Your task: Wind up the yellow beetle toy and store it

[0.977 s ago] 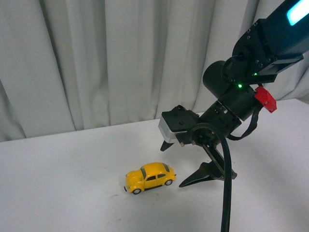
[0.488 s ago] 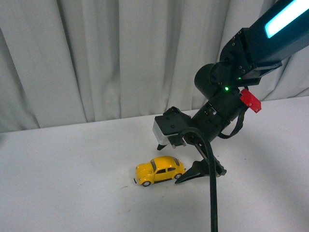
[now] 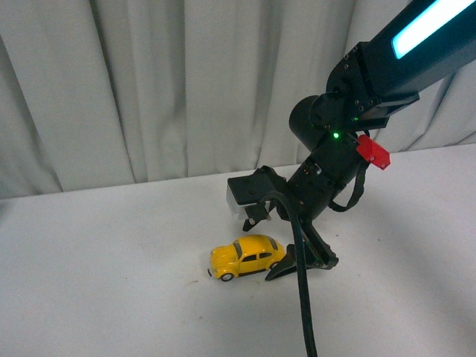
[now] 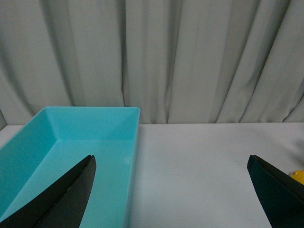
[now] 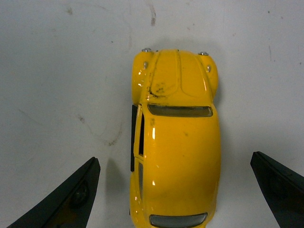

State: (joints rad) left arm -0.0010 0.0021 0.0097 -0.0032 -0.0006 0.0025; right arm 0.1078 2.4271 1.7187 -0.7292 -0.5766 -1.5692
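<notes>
Both fingers of the right gripper (image 5: 173, 159) were set spread (nothing grasped) astride the yellow beetle toy (image 3: 248, 257). If closed unevenly, the glossy body could be squeezed out and rolled away.

White table (image 3: 111, 282) carrying 2 things: yellow beetle (image 3: 248, 256) standing on its wheels, open teal bin (image 4: 90, 124) sitting well apart.

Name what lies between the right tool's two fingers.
The yellow beetle toy stands between the fingers of the right tool, touching neither, with bare table on each side; the right wrist view shows it.
</notes>
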